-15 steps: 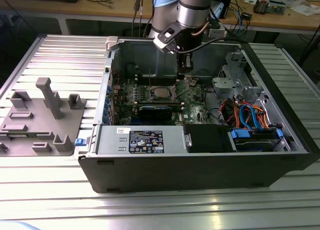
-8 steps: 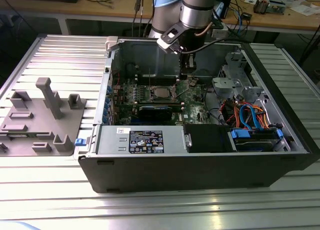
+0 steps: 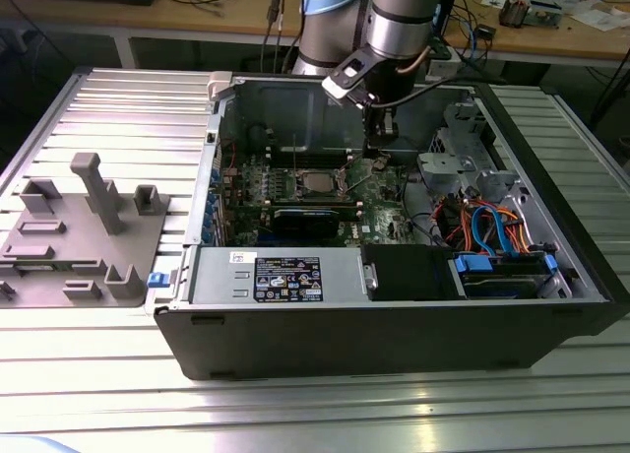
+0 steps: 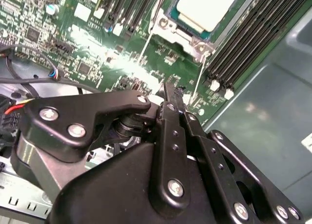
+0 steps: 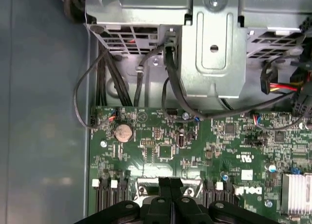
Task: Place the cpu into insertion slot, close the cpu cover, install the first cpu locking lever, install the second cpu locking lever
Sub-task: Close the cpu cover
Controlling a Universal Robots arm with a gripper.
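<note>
The cpu (image 4: 204, 7) shows its silver-grey top, lying flat in the insertion slot (image 4: 195, 34) on the green board. The cpu cover (image 4: 165, 23) is a silvery frame around it, and appears to be down. Two thin wire levers (image 4: 147, 44) run past the socket's corner; I cannot tell whether they are latched. In the exterior view the cpu (image 3: 317, 182) sits mid-board, and my gripper (image 3: 379, 150) hangs just to its right inside the case. In both wrist views the gripper (image 4: 170, 90) (image 5: 170, 182) is shut, black fingers pressed together, with nothing between them, a short way above the board beside the socket.
The open computer case (image 3: 394, 325) holds a silver-grey power-supply box (image 3: 285, 274), a metal drive cage (image 5: 214, 53) with black cables (image 5: 175, 92), and memory slots (image 4: 248, 44) beside the socket. A grey fixture tray (image 3: 79, 236) lies on the slatted table at the exterior view's left.
</note>
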